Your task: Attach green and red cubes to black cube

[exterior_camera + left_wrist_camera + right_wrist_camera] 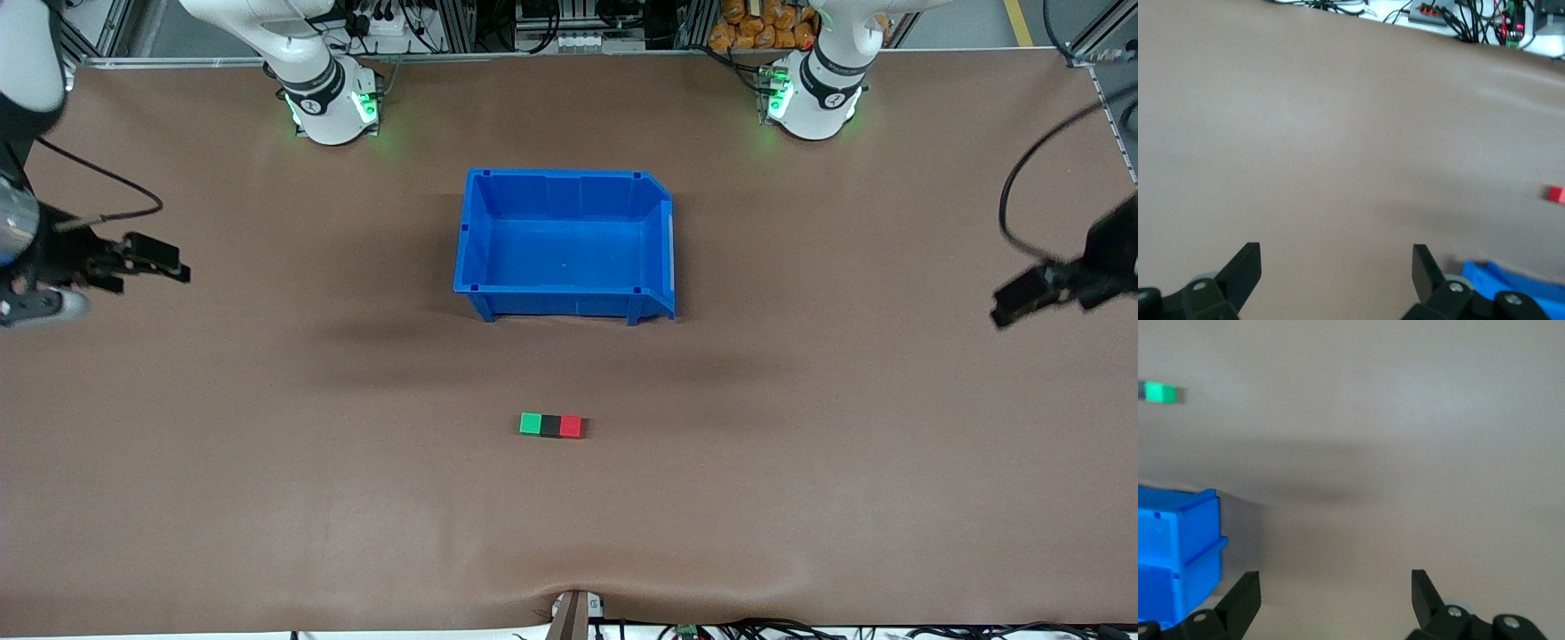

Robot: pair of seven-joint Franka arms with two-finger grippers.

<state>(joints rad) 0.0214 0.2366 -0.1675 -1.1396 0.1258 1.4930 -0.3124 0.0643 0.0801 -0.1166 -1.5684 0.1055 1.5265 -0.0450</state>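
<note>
the green cube (531, 424), black cube (551, 426) and red cube (571, 427) are sitting in a touching row on the matte brown table (267, 462), black in the middle, nearer the camera than the glossy blue plastic bin (566, 242). the left gripper (1022, 298) and right gripper (156, 258) are hanging over opposite table ends, jaws spread wide, holding nothing.

Bare table (267, 462) rings the cube row (551, 426); blue bin (565, 244) stands farther back
</note>
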